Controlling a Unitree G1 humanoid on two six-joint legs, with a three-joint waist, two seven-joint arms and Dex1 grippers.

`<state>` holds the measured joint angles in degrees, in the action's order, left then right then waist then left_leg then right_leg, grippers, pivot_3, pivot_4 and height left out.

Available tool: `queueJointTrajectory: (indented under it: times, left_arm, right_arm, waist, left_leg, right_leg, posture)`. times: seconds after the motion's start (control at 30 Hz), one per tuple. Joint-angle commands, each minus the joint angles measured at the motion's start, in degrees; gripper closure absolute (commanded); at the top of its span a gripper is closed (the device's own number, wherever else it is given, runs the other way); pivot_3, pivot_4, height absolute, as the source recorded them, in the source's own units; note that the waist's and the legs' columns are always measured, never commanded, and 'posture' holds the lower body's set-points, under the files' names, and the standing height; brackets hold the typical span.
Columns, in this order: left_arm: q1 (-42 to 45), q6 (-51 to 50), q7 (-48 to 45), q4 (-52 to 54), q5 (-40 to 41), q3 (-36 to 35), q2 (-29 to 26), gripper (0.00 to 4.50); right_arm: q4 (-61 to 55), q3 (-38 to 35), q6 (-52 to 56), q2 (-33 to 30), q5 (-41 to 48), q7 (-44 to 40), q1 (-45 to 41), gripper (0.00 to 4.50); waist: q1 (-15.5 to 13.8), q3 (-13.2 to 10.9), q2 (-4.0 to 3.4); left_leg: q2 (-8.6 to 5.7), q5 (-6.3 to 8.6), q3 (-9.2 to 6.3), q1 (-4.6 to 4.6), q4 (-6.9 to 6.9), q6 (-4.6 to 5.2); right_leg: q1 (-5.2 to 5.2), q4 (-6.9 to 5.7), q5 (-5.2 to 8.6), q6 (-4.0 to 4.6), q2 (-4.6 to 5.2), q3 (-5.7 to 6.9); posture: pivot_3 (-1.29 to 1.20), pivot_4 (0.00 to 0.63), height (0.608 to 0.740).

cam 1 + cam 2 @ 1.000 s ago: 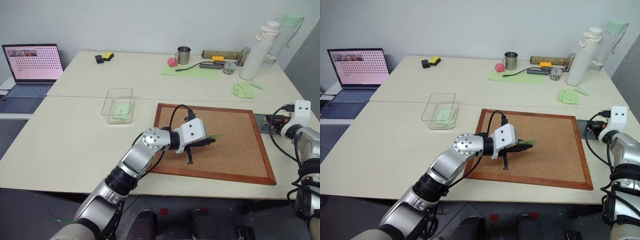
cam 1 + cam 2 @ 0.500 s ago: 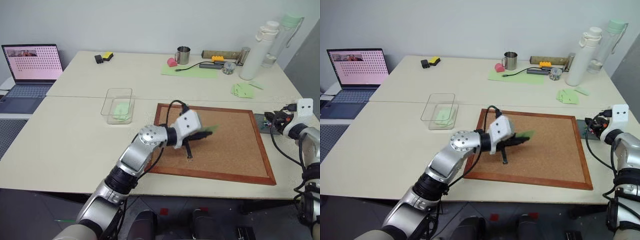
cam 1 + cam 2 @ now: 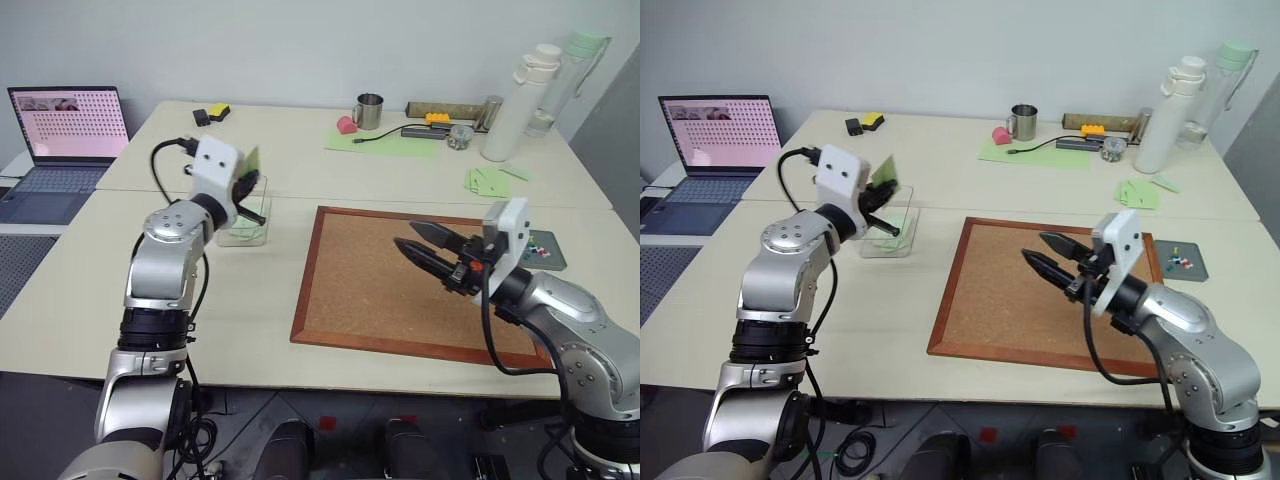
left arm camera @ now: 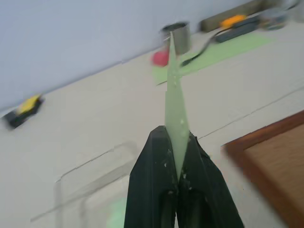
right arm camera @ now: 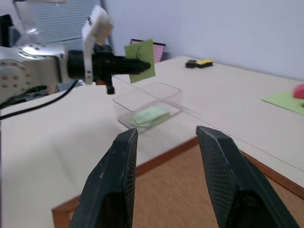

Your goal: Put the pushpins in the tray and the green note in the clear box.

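Head views, both arms raised over the bench (image 3: 120,270). The left gripper (image 3: 883,178) is clamped on the green note (image 3: 883,168), which stands on edge above the clear box (image 3: 885,222); in the left wrist view the slip rises edge-on from between the closed black fingers (image 4: 156,190). The clear box sits just beside the far left corner of the corkboard (image 3: 420,290), apart from its wooden frame, and holds another pale-green slip (image 3: 241,218) flat on its floor; whether the held note reaches below the box rim cannot be told. The right gripper (image 3: 420,245) hangs over the middle of the corkboard with its fingers apart and nothing between them, pointing toward the box; its wrist view looks between the two fingers (image 5: 111,190) at the box and the note-bearing left gripper. Open bench surface lies to the left of and in front of the box, and the cork face under the right gripper is bare. The tray (image 3: 545,250) lies at the corkboard's right edge, near the bench's right edge, with several tiny pins (image 3: 1180,261) in it; their separate colours are too small to assign. A laptop (image 3: 65,135) stands at the far left; a metal mug (image 3: 367,110), bottles (image 3: 520,90) and loose green slips (image 3: 490,178) occupy the far right of the bench.
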<state>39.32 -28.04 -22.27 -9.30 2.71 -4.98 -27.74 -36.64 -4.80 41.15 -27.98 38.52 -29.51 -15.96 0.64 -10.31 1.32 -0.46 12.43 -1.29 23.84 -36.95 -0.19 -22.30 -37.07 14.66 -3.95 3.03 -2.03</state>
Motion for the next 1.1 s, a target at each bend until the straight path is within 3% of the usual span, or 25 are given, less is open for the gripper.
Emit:
queueJointTrajectory:
  times: [0.03, 0.17, 0.2, 0.43, 0.6, 0.7, 0.87, 1.1]
  left_arm:
    - [0.7, 2.1, 4.9, -2.4, -3.2, -0.1, -0.2, 4.5]
    - [0.2, 3.3, 6.2, -4.7, -4.9, 1.1, -0.4, 4.5]
    - [0.2, 3.8, 6.2, -5.1, -5.1, 1.3, -0.4, 4.1]
    - [0.9, 5.5, 5.4, -6.2, -5.0, 2.1, 0.1, 2.84]
    - [1.6, 5.5, 1.6, -3.9, -0.8, 1.2, 1.7, 2.84]
    - [0.6, 1.0, -8.5, 3.1, 6.8, 3.0, 2.5, 2.84]
    - [-5.6, -7.6, -23.9, 16.3, 14.8, 8.3, -2.9, 2.84]
    - [-12.3, -10.7, -33.5, 22.5, 18.0, 11.0, -11.7, 2.84]
  right_arm:
    - [-2.1, 0.7, 0.3, 0.3, 0.5, 1.6, -1.0, 2.48]
    - [-1.9, 0.8, -0.2, 0.0, -0.2, 2.2, -0.8, 2.48]
    - [-1.9, 0.7, -0.3, -0.1, -0.1, 2.2, -0.7, 2.44]
    - [-1.7, -0.3, -0.7, -0.5, -0.3, 3.0, -0.2, 2.44]
    - [-1.6, -1.1, -0.9, -0.9, -0.3, 3.5, 0.0, 2.44]
    - [-1.1, -2.4, -1.0, -2.3, -0.6, 3.2, 0.3, 2.44]
    - [-0.3, -5.0, 0.1, -9.5, -2.2, -0.8, 4.7, 2.44]
    - [1.0, -11.5, -1.2, -15.6, -1.6, -6.0, 13.5, 2.44]
  waist:
    - [-0.5, 0.0, 0.08]
    - [-0.7, 0.0, 0.1]
    - [-0.6, 0.0, 0.09]
    - [-0.5, 0.0, 0.09]
    - [-0.6, 0.0, 0.09]
    - [-0.6, -0.1, 0.1]
    - [-0.4, -0.1, 0.09]
    - [0.3, -0.1, 0.04]
  left_leg:
    - [0.0, 0.0, 0.0, 0.02, 0.0, 0.0]
    - [0.01, 0.0, -0.01, 0.05, 0.04, -0.01]
    - [0.02, 0.01, -0.01, 0.06, 0.05, -0.01]
    - [0.04, 0.01, -0.01, 0.05, 0.07, -0.01]
    - [0.03, 0.0, 0.0, 0.05, 0.06, -0.01]
    - [0.03, 0.01, 0.0, 0.07, 0.05, -0.01]
    - [0.02, 0.02, 0.06, 0.08, 0.1, -0.02]
    - [0.18, 0.01, 0.0, -0.01, 0.18, -0.01]
  right_leg:
    - [-0.01, 0.0, 0.0, 0.0, 0.0, 0.0]
    - [-0.03, 0.0, 0.0, 0.02, 0.02, 0.03]
    - [-0.03, 0.0, -0.01, 0.02, 0.02, 0.04]
    - [-0.04, -0.02, -0.01, 0.03, 0.02, 0.03]
    - [-0.04, -0.02, -0.01, 0.03, 0.02, 0.03]
    - [-0.04, -0.01, -0.01, 0.03, 0.03, 0.03]
    - [-0.04, 0.04, -0.01, 0.05, 0.05, -0.02]
    - [-0.03, -0.06, 0.17, 0.32, 0.0, -0.02]
  posture:
    - [0.0, 0.15, 0.74]
    - [0.0, 0.15, 0.74]
    - [0.0, 0.15, 0.74]
    - [0.0, 0.15, 0.74]
    - [0.0, 0.15, 0.74]
    - [0.0, 0.15, 0.74]
    - [0.0, 0.15, 0.74]
    - [0.0, 0.15, 0.74]
